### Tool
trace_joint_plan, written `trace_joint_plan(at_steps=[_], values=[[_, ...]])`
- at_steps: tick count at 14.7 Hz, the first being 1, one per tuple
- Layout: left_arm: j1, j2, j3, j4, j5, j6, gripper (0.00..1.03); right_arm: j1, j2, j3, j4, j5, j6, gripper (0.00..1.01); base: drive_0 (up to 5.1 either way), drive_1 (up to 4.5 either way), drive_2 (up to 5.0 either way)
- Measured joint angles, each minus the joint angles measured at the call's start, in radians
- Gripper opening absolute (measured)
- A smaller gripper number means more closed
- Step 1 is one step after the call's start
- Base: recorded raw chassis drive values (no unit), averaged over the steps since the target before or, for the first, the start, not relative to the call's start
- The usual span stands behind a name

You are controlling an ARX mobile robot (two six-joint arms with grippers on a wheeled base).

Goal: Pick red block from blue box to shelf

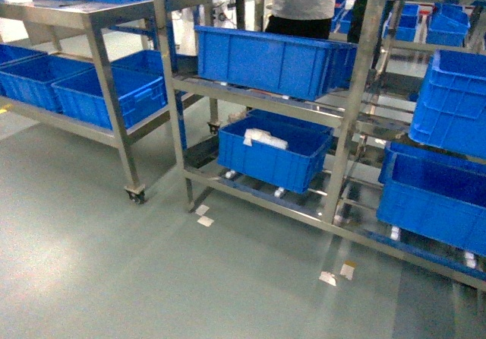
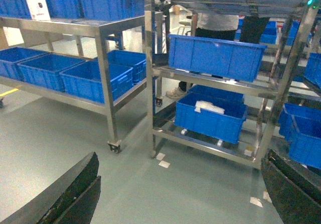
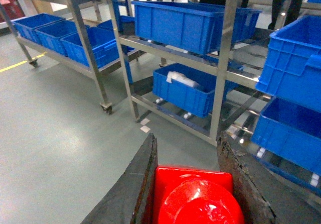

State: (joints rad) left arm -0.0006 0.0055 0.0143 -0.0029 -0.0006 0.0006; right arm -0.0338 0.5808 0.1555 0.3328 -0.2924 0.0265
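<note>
Glossy red block point(image 3: 193, 196) (between black fingers point(image 3: 131, 194)), blue crates point(image 1: 273, 56), silver steel shelf point(image 1: 345, 118), grey-green floor point(image 1: 114, 270)

The right gripper point(image 3: 193, 184) is closed on the red block point(image 3: 193, 196), one finger point(image 3: 133, 189) against each side. The left gripper point(image 2: 178, 194) holds nothing, its fingers point(image 2: 70, 194) spread wide.

Glossy grey-green floor point(image 1: 114, 263), steel trolley point(image 1: 99, 27)
</note>
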Motion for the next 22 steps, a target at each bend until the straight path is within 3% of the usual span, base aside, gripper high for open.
trace_joint_plan(at_steps=[22], values=[[0.000, 0.000, 0.000, -0.001, 0.000, 0.000, 0.98, 0.000, 0.000, 0.000, 0.001, 0.000, 0.000, 0.30, -1.3, -1.30, -1.3]])
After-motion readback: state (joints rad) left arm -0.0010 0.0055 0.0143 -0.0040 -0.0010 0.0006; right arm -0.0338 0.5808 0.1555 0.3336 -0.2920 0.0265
